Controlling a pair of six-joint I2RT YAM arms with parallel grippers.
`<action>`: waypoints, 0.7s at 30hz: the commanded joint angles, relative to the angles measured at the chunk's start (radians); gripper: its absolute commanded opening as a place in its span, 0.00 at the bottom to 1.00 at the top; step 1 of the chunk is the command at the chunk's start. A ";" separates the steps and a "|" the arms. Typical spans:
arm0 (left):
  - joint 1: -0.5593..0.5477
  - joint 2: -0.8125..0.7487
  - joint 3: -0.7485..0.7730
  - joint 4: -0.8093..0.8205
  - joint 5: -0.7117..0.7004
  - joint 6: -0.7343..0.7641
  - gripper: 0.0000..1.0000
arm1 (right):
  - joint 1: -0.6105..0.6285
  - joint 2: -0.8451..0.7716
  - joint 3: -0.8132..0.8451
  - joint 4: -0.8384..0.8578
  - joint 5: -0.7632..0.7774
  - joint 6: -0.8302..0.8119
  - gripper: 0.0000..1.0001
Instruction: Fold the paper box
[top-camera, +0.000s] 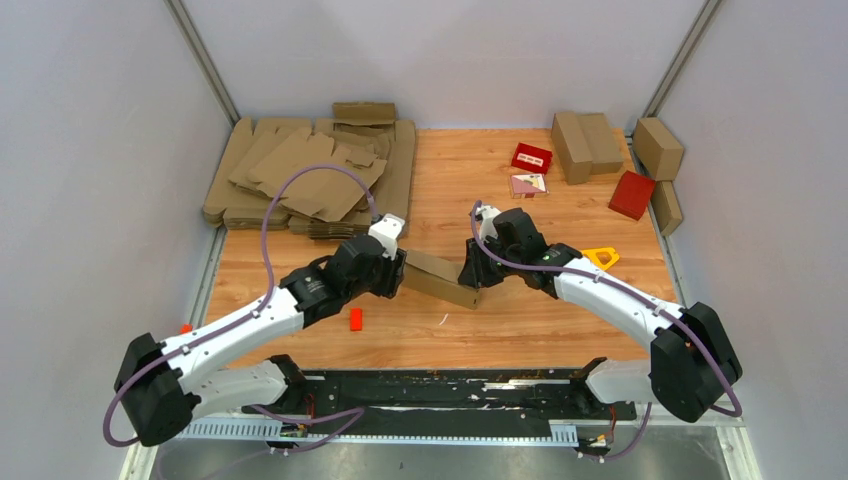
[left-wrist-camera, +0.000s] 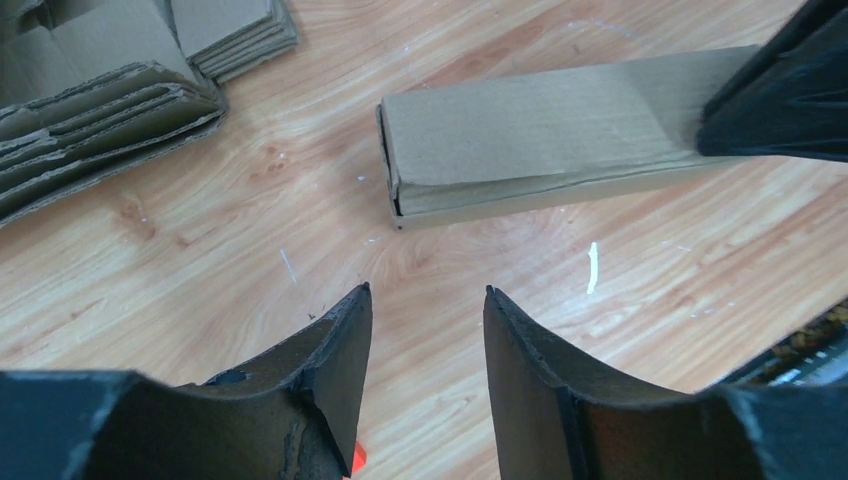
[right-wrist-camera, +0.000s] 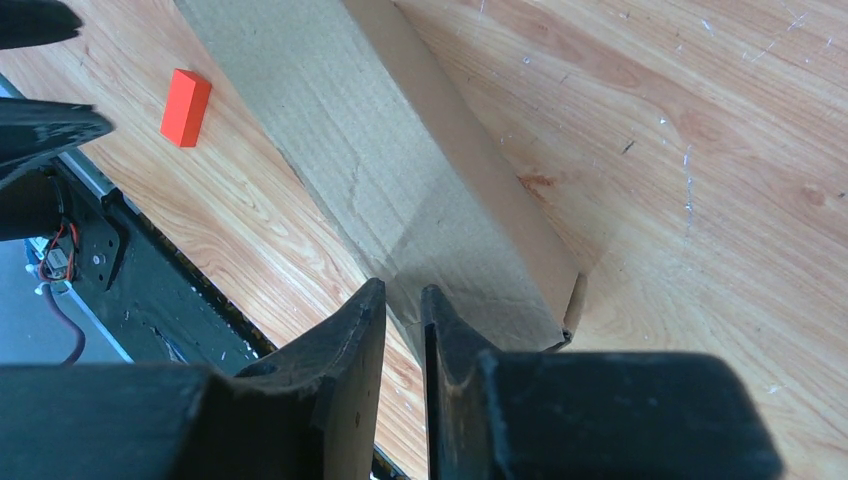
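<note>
The paper box (top-camera: 440, 279), an oblong carton, lies on the table (top-camera: 520, 335) between both arms, its right end under the right gripper's slightly parted fingertips, the left gripper (left-wrist-camera: 428, 300) spread and empty beside its other end.

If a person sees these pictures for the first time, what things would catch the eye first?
First, the paper box, a brown oblong carton lying in the middle of the table. The right claw has its fingertips over one end of it, while the left claw stands open just short of the other end. Then the big stack of flat cardboard sheets at the far left corner.
</note>
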 joint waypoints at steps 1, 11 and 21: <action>0.028 -0.051 0.067 -0.063 0.062 -0.028 0.54 | 0.000 0.023 0.007 -0.046 0.049 -0.016 0.22; 0.146 0.026 0.107 0.145 0.184 -0.058 0.11 | 0.001 0.016 0.012 -0.055 0.047 -0.020 0.22; 0.152 0.168 0.069 0.226 0.194 -0.045 0.00 | 0.001 0.021 0.006 -0.055 0.047 -0.019 0.22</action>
